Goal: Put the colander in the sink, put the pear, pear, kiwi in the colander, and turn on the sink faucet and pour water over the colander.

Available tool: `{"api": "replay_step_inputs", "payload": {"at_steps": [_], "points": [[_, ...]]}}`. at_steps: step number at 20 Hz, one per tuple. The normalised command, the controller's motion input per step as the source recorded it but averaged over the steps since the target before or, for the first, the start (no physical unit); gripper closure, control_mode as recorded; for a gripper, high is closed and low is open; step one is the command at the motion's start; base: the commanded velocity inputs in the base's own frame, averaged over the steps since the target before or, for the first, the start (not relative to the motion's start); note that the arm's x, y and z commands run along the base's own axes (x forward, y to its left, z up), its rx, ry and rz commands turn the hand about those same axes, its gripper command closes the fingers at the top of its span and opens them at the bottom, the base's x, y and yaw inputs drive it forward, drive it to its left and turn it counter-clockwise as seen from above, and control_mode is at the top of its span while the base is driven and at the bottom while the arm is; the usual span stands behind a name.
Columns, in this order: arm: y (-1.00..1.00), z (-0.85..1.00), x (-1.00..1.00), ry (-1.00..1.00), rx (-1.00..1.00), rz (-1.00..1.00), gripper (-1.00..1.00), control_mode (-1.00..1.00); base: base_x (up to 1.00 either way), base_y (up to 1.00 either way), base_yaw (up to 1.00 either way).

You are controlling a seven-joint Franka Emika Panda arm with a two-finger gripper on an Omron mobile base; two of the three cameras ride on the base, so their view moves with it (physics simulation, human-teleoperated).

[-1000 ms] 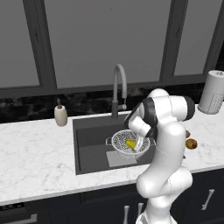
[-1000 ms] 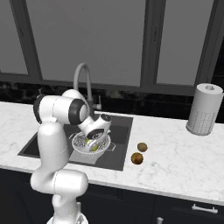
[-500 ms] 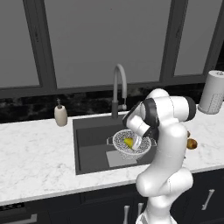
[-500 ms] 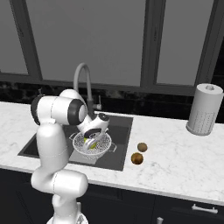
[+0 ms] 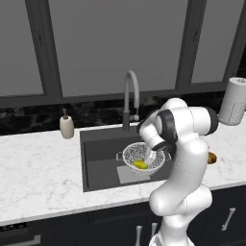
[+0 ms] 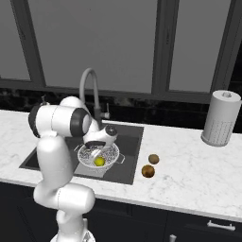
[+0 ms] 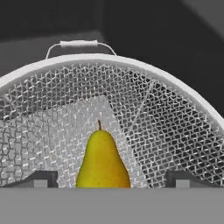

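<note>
The white mesh colander (image 5: 129, 153) (image 6: 111, 152) (image 7: 144, 105) stands in the dark sink (image 5: 98, 161) (image 6: 131, 137), on the lighter patch. A yellow pear (image 5: 140, 165) (image 6: 99, 161) (image 7: 103, 162) lies on its mesh floor, stem pointing away from the hand. My gripper (image 5: 150, 156) (image 6: 97, 153) (image 7: 111, 180) hangs just above it, open, with a fingertip on either side and a gap to the fruit. On the counter right of the sink lie the dull-brown kiwi (image 6: 153, 159) and a golden-orange pear (image 6: 148, 171) (image 5: 211, 157). The gooseneck faucet (image 5: 130, 93) (image 6: 90, 85) arches behind the basin.
A beige soap dispenser (image 5: 67, 126) stands on the counter left of the sink. A paper towel roll (image 5: 234, 101) (image 6: 220, 118) stands at the far right. Dark windows and a black backsplash run behind the marble counter (image 5: 38, 178) (image 6: 198, 175).
The jaws have spread wider and the pear now rests free in the colander. The hand has stayed over the colander; the fruits on the counter have not moved.
</note>
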Motion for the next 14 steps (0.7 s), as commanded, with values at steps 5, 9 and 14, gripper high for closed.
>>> {"api": "replay_step_inputs", "payload": {"at_steps": [5, 9, 14], "points": [[-0.21, 0.96, -0.39, -0.24, 0.22, 0.0, -1.0, -1.0, 0.0, 0.0, 0.0], [-0.32, 1.0, -0.34, -0.17, 0.16, 0.0, -1.0, -1.0, 0.0, 0.0, 0.0], [-0.29, 1.0, -0.1, -0.06, 0.11, 0.0, -1.0, -1.0, 0.0, 0.0, 0.0]]}}
